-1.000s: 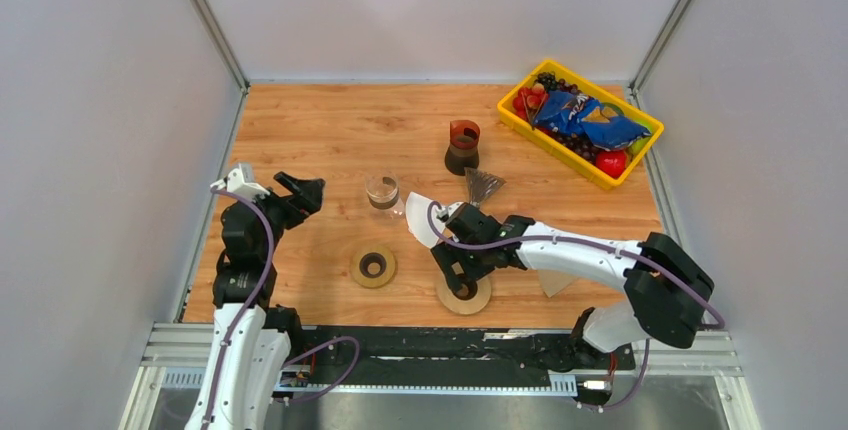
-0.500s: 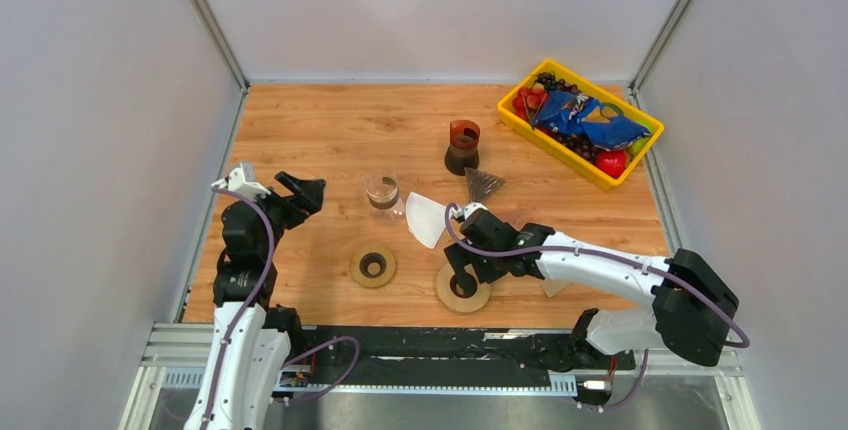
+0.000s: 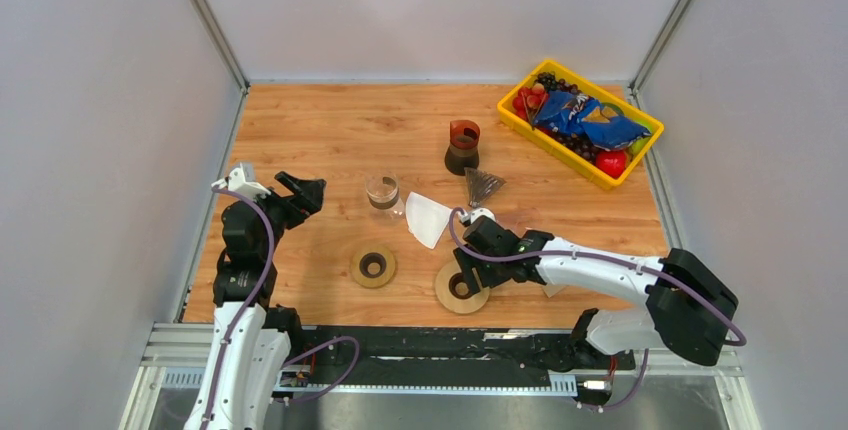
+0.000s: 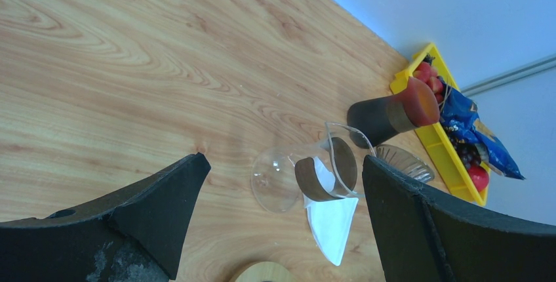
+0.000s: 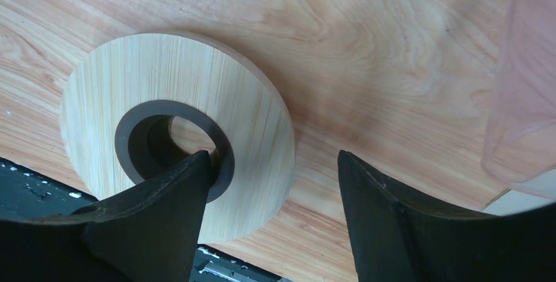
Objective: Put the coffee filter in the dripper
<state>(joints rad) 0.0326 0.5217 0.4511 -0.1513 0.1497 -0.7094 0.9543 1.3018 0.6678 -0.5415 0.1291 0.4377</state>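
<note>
Brown cup (image 3: 462, 147) just behind dripper (image 3: 484, 186); carafe (image 3: 381, 191) near

coffee filter (image 3: 428, 218) right of carafe (image 3: 381, 191), basket (image 3: 555, 149) far right

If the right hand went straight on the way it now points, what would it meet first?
Most likely the wooden ring: the right hand straddles its band, jaws open, one finger over the centre hole, one beyond the outer edge. Depth is unclear.
</note>
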